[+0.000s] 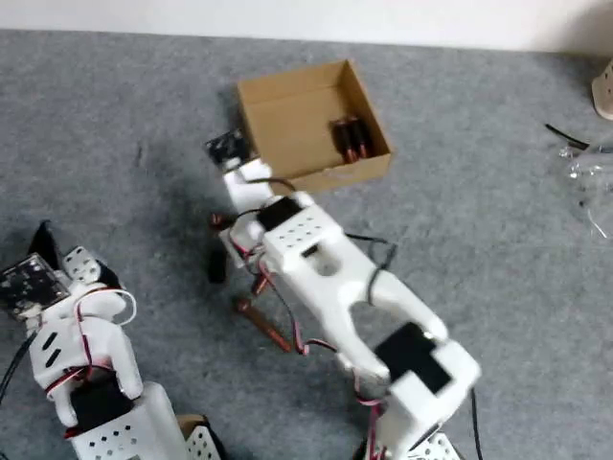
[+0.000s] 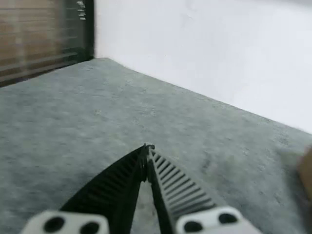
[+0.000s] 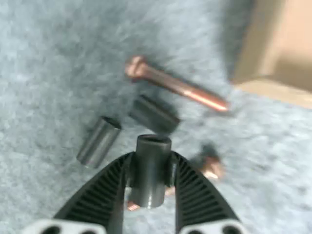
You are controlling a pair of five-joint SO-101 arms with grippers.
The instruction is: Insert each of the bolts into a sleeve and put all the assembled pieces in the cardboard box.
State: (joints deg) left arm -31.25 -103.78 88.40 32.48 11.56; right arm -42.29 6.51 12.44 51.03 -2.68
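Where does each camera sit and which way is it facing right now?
High view: fixed above, looking down on the table, cardboard box, left arm and right arm.
Left wrist view: on the left arm, looking across the table toward a white wall; the left gripper, shut, shows.
Right wrist view: on the right arm, looking down past the right gripper, shut on a sleeve, at a bolt and loose sleeves.
Shared: the cardboard box, in high and right wrist views.

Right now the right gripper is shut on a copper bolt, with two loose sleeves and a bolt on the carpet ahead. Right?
Not quite. The right gripper is shut on a dark sleeve, not a copper bolt; the right wrist view shows it. Two loose sleeves and a bolt do lie on the carpet ahead.
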